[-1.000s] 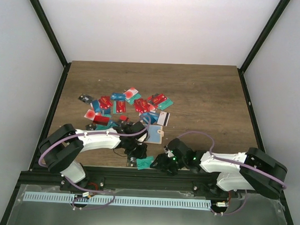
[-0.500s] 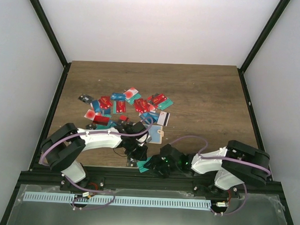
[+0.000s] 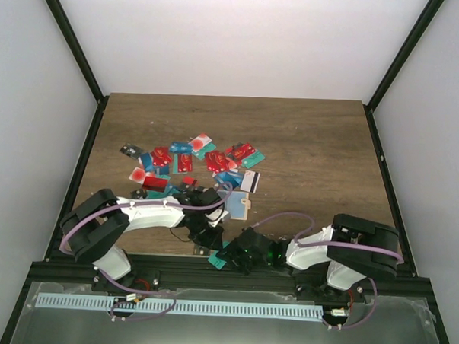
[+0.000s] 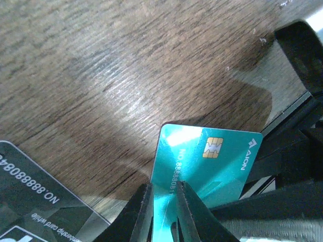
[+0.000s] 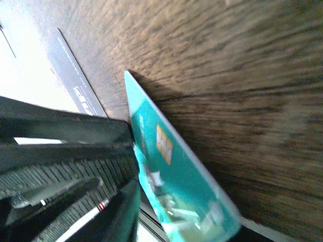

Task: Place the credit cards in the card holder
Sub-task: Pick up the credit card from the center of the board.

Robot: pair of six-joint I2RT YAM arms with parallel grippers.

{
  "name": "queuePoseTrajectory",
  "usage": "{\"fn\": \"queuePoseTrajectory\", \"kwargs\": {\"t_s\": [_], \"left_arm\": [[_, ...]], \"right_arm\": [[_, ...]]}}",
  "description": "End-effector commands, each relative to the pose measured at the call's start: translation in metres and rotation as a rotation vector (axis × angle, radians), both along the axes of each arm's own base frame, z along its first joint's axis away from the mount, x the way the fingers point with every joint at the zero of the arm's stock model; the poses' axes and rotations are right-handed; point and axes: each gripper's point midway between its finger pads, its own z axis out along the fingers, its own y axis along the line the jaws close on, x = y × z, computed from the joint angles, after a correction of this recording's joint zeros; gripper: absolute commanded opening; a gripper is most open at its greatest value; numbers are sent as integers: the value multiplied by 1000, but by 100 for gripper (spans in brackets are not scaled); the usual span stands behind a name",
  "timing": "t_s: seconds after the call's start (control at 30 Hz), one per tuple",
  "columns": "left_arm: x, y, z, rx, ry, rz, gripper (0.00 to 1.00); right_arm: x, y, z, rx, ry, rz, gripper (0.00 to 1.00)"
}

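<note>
since the right gripper (image 3: 231, 257) slid left to the teal card (image 4: 217, 164), its grip unclear, left gripper (image 4: 164, 188) part open at it, wood table (image 3: 314, 145), white walls (image 3: 235, 35)

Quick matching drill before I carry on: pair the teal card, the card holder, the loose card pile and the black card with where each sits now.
1 teal card
2 card holder
3 card pile
4 black card

a spread across the middle of the table
b at the table's near edge, at the left claw tips
c flat on the table beside the teal card
d tan, just beyond the left claw

Pairs: 1-b, 2-d, 3-a, 4-c
</note>
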Motion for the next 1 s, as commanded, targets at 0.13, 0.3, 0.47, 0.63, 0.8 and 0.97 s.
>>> {"fn": "queuePoseTrajectory", "kwargs": {"t_s": [0.13, 0.3, 0.47, 0.63, 0.8, 0.97], "left_arm": [[-18, 25, -9, 79, 62, -14, 15], [-3, 20, 15, 54, 5, 17, 15], [20, 18, 53, 23, -92, 58, 17], [50, 28, 94, 1, -193, 109, 20], [85, 39, 132, -51, -285, 183, 21], [110, 37, 169, -173, -378, 228, 32]], "right_arm": [[8, -2, -9, -71, 28, -81, 6], [6, -8, 4, -87, -4, -61, 1], [15, -9, 34, -38, -124, 2, 1], [40, -7, 79, 19, -312, 141, 1], [75, -23, 123, 63, -478, 217, 1], [97, -42, 155, 133, -610, 276, 1]]}}
